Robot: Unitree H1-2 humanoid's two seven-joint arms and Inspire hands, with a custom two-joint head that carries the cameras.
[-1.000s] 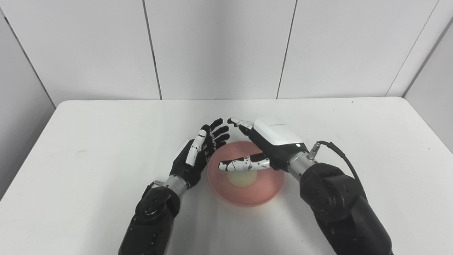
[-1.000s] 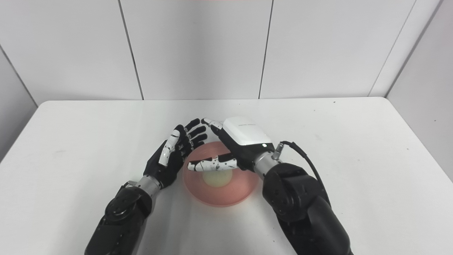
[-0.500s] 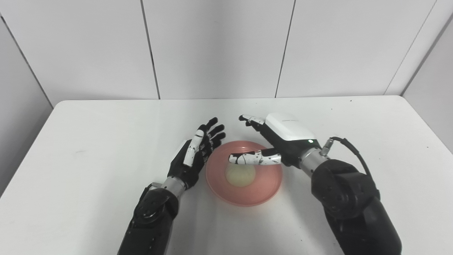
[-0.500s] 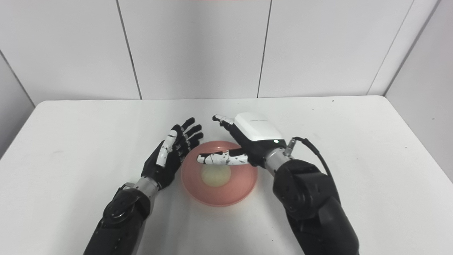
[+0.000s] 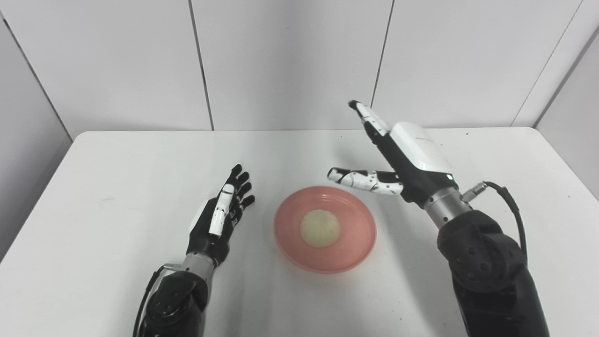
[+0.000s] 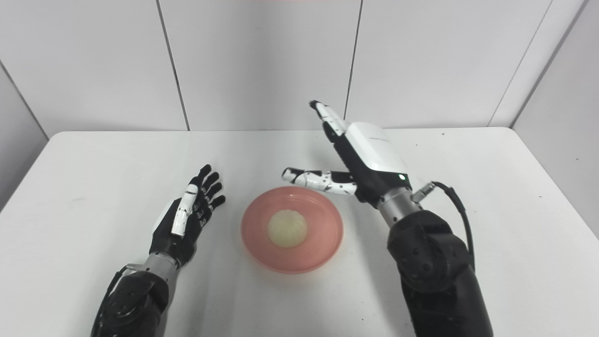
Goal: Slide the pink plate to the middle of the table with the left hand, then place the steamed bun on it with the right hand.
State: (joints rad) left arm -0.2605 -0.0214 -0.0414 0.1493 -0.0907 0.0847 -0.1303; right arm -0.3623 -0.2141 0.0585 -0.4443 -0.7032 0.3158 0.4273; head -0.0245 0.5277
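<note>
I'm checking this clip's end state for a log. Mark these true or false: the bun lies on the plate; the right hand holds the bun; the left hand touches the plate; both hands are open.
1. The steamed bun lies on the pink plate: true.
2. The right hand holds the bun: false, it is raised beyond the plate, holding nothing.
3. The left hand touches the plate: false, bare table shows between them.
4. Both hands are open: true.
</note>
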